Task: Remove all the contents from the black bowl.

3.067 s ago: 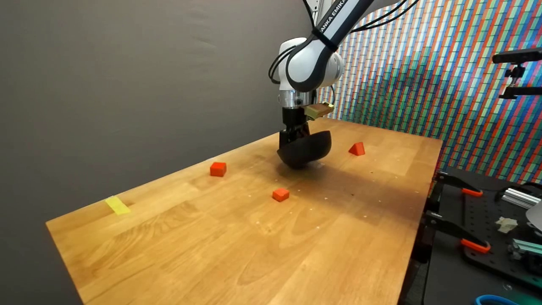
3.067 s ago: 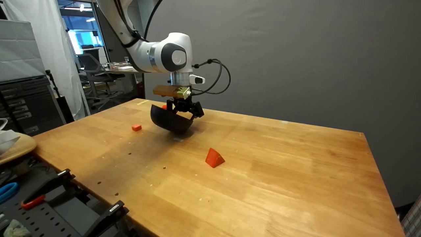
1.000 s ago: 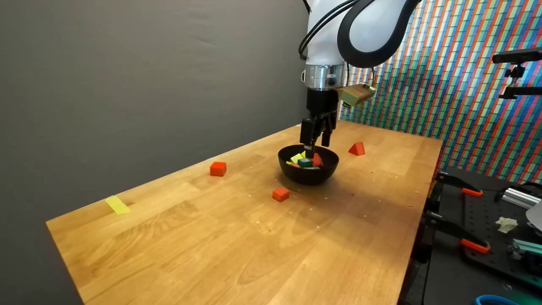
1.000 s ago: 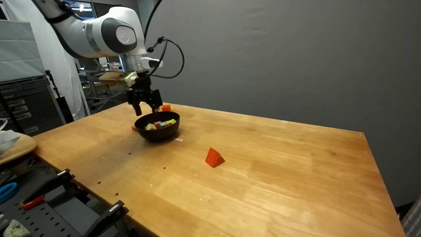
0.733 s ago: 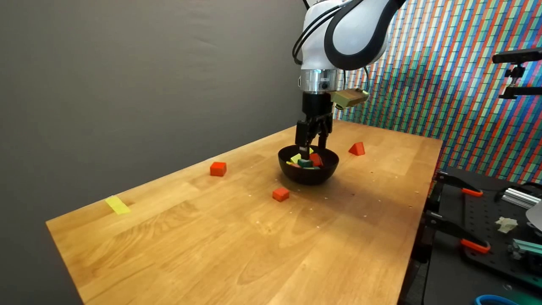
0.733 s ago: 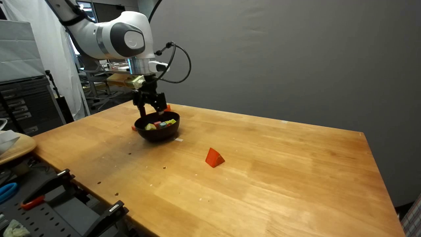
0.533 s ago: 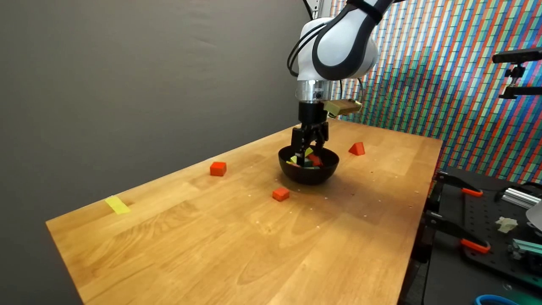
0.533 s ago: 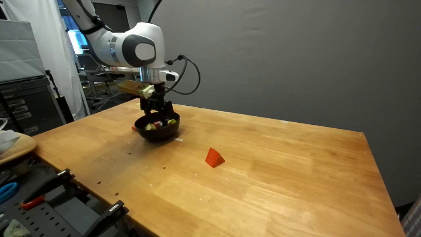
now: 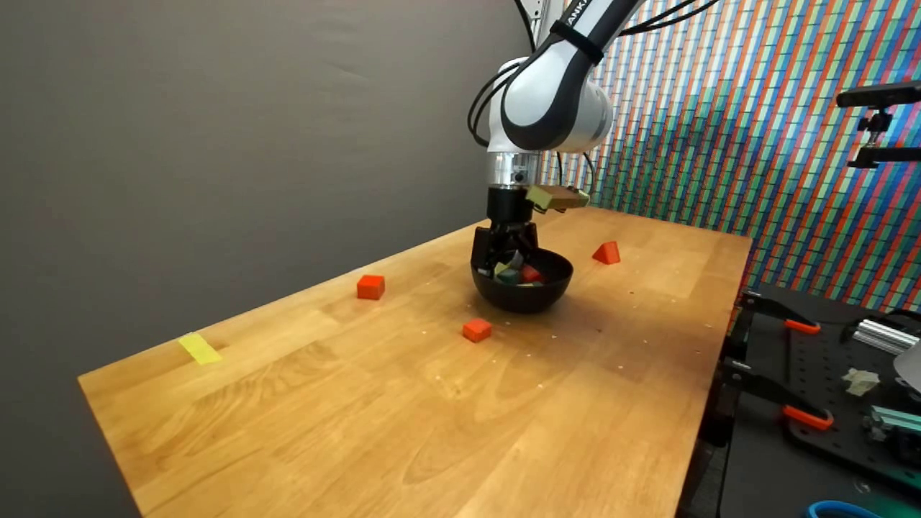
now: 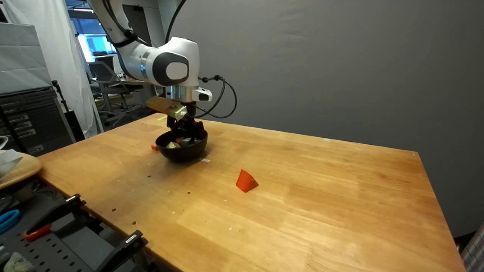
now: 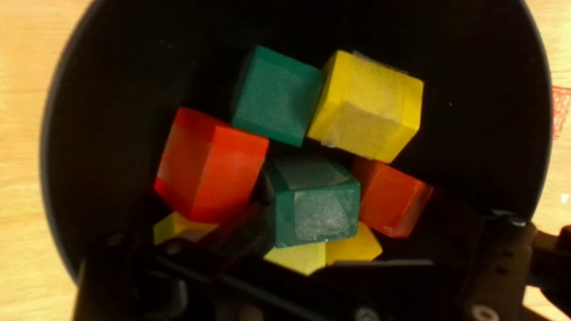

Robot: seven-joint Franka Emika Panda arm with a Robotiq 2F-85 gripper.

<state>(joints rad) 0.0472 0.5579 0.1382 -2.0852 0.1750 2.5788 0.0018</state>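
The black bowl point(image 9: 529, 298) stands upright on the table, also in an exterior view point(image 10: 182, 155) and in the wrist view point(image 11: 111, 111). In the wrist view it holds two green blocks point(image 11: 279, 96), an upper yellow block point(image 11: 370, 107), a large red block point(image 11: 212, 167), a smaller red block point(image 11: 395, 198) and partly hidden yellow blocks point(image 11: 296, 256). The nearer green block point(image 11: 316, 218) lies on top. My gripper point(image 9: 511, 265) reaches down into the bowl with its fingers apart; its fingertips are hidden or dark. A dark finger seems beside the nearer green block.
Orange-red blocks lie on the table: one point(image 9: 370, 287) near the back edge, one point(image 9: 477, 331) close to the bowl, and a wedge-shaped one point(image 10: 246, 181) farther off. Yellow tape point(image 9: 200, 348) marks the table. Clamps point(image 9: 777, 396) stand along the table's edge.
About three seconds ago the bowl was raised and tilted at my gripper; now it stands upright. Over the last second my gripper has come down into it. The bowl has shifted very slightly.
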